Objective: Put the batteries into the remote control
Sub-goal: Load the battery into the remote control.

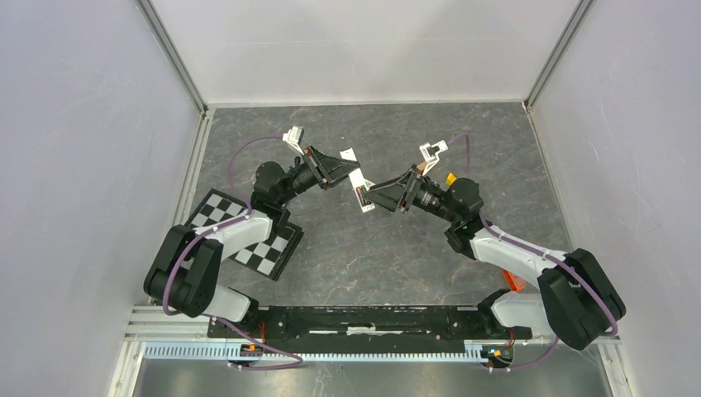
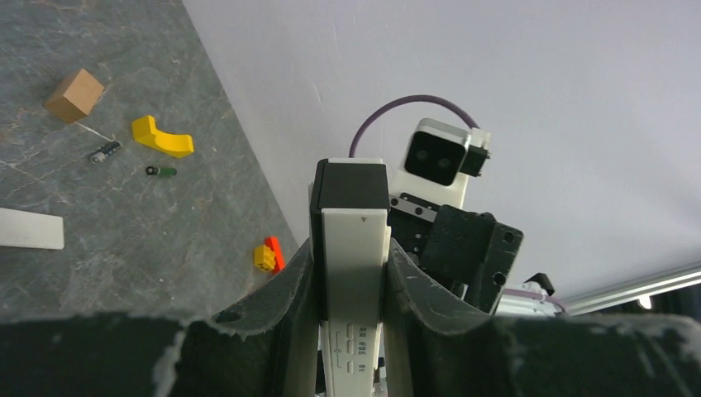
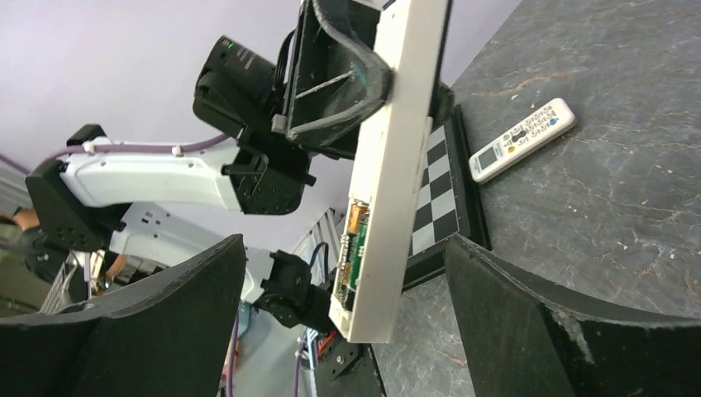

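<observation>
**Top external view: the remote control (image 1: 358,179) held up between the two arms**

From above we see the left gripper (image 1: 345,172) clamped on the remote control. It holds the remote clear of the surface (image 1: 397,256), over the middle and nearer the far edge than the near one. The right gripper (image 1: 372,198) faces it from the right, at the remote's lower end.

In the left wrist view two dark fingers (image 2: 289,289) press the remote's long sides. Its white face with small buttons is turned towards that camera.

In the right wrist view the right gripper's fingers (image 3: 165,331) stand wide apart on either side of the remote's free end. They touch neither side — the jaws are open and hold nothing. That view also shows an open recess near the remote's free end. Something green and copper-coloured sits inside it, and we cannot tell whether it is a battery.

Two loose batteries (image 2: 163,171) lie on the surface in the left wrist view, near each other and just beside a yellow curved piece (image 2: 161,136). A brown block (image 2: 74,95) sits a little beyond them. A small red and yellow piece (image 2: 267,255) rests at the edge of the surface, where the wall rises.

In the right wrist view a smaller white remote with buttons (image 3: 522,136) lies flat just beside the checkerboard (image 3: 438,207) — well apart from both grippers.
</observation>
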You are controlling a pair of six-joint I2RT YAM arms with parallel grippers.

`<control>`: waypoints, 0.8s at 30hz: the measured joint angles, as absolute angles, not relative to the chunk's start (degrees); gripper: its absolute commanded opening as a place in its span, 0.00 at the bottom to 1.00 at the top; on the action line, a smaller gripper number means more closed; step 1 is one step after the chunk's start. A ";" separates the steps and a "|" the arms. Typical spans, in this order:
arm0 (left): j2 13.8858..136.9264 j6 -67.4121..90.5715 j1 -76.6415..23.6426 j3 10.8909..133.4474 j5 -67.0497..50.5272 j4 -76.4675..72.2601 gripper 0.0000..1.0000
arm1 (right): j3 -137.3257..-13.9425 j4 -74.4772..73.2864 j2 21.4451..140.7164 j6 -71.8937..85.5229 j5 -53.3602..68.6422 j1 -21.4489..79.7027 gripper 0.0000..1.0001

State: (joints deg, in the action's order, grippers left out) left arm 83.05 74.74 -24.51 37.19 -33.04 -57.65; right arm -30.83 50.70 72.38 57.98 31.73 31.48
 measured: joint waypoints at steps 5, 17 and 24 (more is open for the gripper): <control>82.08 71.46 -24.51 37.26 -33.34 -54.70 0.17 | -30.94 48.21 72.10 53.04 32.93 31.51 0.79; 82.50 69.91 -24.18 37.26 -33.19 -52.95 0.17 | -34.59 33.89 72.03 42.06 30.68 31.81 0.79; 82.50 69.82 -24.51 37.26 -32.99 -52.10 0.17 | -34.06 30.92 69.69 38.09 26.87 31.77 0.94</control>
State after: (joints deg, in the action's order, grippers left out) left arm 82.50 69.82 -24.51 37.26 -32.99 -52.10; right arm -34.06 30.92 69.69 38.09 26.87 31.77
